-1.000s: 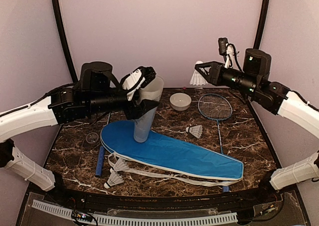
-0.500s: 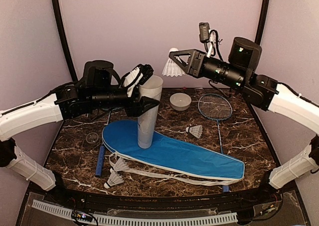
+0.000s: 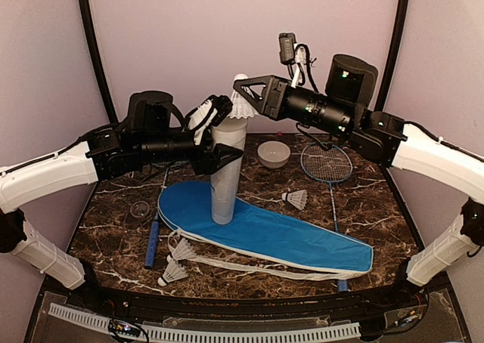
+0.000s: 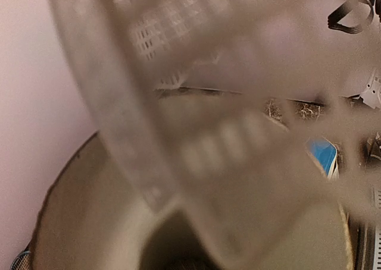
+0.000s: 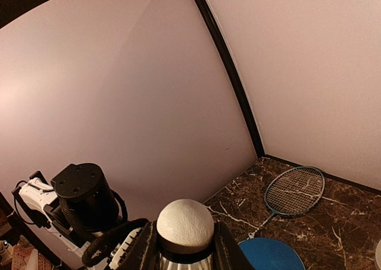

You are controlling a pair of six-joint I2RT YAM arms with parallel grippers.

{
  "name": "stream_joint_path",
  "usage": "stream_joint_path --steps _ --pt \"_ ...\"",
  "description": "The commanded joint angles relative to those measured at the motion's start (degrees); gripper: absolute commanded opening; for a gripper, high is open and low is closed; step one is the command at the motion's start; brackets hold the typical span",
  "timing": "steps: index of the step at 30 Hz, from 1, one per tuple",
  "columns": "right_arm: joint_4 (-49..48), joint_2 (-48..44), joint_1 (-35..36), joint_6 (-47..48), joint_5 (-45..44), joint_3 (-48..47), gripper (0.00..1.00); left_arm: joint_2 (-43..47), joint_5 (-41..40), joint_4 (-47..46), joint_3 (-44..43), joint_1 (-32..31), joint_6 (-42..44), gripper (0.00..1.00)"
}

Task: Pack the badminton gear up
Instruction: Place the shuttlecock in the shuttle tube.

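**A:** On the top view, where is your shuttlecock?

**B:** Your right gripper (image 3: 240,91) pinches the shuttlecock (image 3: 242,110) just above the tube (image 3: 224,183), at one o'clock from its mouth. The tube stands nearly upright on the racket cover (image 3: 291,236), and your left gripper (image 3: 222,132) is clamped around its upper part.

**A:** And the left wrist view?

**B:** Mostly the blurred fingers and the tube wall (image 4: 196,133).

**A:** The right wrist view?

**B:** The fingers (image 5: 144,247) squeeze the cork (image 5: 185,222). The tube is not visible there. I think you must go down along its long axis.
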State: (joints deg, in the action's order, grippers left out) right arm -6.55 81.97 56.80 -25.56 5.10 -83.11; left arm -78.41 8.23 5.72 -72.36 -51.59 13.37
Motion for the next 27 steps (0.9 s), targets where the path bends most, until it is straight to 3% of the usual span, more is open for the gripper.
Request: stream_joint_path --steps 1,17,27 --pt "-2.4 0.4 0.9 -0.5 -1.0 -2.1 0.20 -0.2 0.4 -2.6 1.5 0.4 -1.4 0.48" --pt "1.9 4.9 1.0 -3.3 -4.0 -2.1 0.19 0.4 -1.0 -9.2 6.2 0.8 -2.7 0.59" --pt "2.6 5.1 1.0 -2.8 -4.9 -1.9 0.19 0.7 -4.3 -16.4 11.1 0.8 -3.9 0.89"
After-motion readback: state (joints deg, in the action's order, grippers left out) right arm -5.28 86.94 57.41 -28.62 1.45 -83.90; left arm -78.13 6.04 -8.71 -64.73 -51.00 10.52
